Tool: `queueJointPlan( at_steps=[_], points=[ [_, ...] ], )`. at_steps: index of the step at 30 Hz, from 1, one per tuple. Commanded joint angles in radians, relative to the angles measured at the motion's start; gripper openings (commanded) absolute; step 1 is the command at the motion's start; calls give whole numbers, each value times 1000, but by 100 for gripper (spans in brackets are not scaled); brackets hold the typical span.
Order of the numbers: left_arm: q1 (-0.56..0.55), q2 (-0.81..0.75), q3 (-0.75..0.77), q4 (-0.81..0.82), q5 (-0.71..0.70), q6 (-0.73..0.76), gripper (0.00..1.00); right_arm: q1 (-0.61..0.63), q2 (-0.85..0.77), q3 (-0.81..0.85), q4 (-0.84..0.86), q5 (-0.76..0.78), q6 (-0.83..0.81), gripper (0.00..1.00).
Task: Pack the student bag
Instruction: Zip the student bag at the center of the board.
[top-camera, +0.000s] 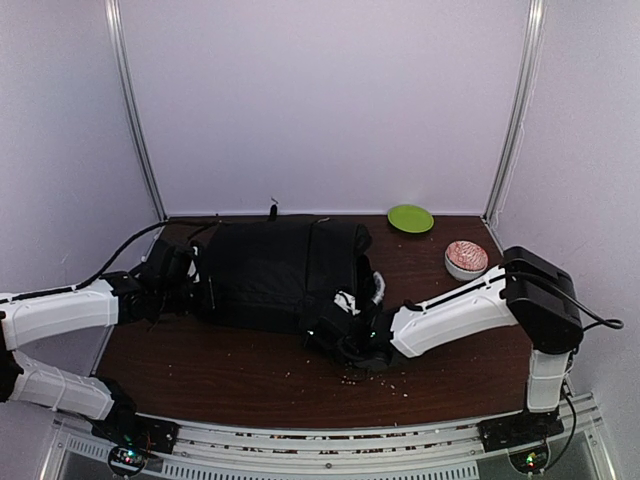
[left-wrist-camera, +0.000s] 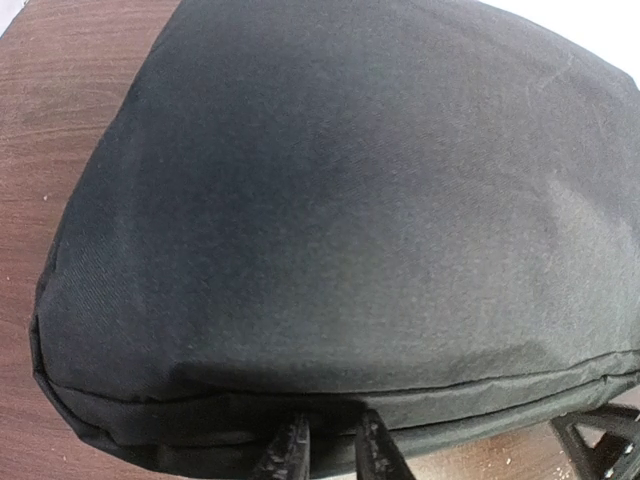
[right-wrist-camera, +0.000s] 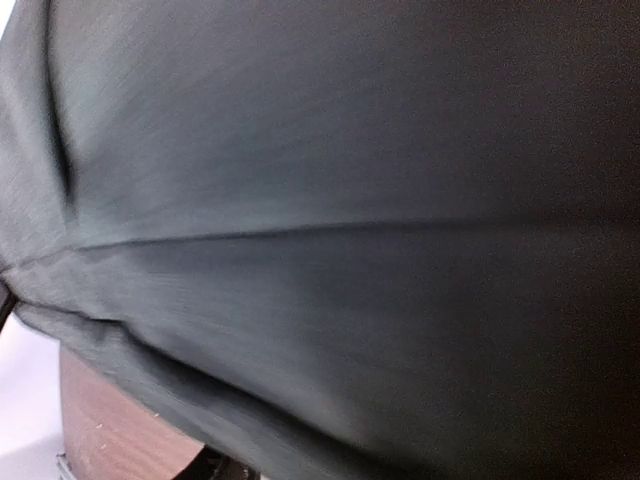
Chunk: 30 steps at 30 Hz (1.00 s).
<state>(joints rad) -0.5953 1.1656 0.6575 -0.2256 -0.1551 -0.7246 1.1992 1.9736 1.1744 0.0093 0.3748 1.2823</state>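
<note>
**Left claw** (top-camera: 183, 272): reaching in against the left end of the bag. Its fingers (left-wrist-camera: 293, 455) are showing just under the bag's seam. Open or gripping: cannot tell.

**Student bag** (top-camera: 275, 270): lying flat across the middle of the brown surface (top-camera: 220, 370), toward the far side. Its black fabric is filling both wrist views.

**Grey-white handle** (top-camera: 373, 291): curling out at the bag's right end.

**Right claw** (top-camera: 350, 345): sitting at the bag's near right corner. Its fingers are hidden behind fabric. Open or closed: cannot tell.

**Crumbs** (top-camera: 378, 378): lying scattered just near of the right claw.

**Green plate** (top-camera: 410, 218): sitting at the far right.

**White bowl** (top-camera: 466, 258): standing right of the bag and holding something pinkish.
</note>
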Motion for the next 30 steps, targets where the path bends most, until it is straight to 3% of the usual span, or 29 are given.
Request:
queueJointPlan(
  at_steps=[1,7,15,20,30],
  points=[
    [15,6,-19,41,3,3,15,-36,-105,-114,-47,107,3,45],
    [15,-8,-21,42,3,13,13,-27,-208,-195,54,42,-161,43],
    [16,-17,-14,43,40,9,12,-4,-171,-154,221,-118,-389,43],
    [16,-36,-12,30,39,10,12,-2,-137,-154,299,-164,-399,45],
    [15,-36,1,18,40,12,12,0,-52,-70,183,-62,-373,42]
  ],
)
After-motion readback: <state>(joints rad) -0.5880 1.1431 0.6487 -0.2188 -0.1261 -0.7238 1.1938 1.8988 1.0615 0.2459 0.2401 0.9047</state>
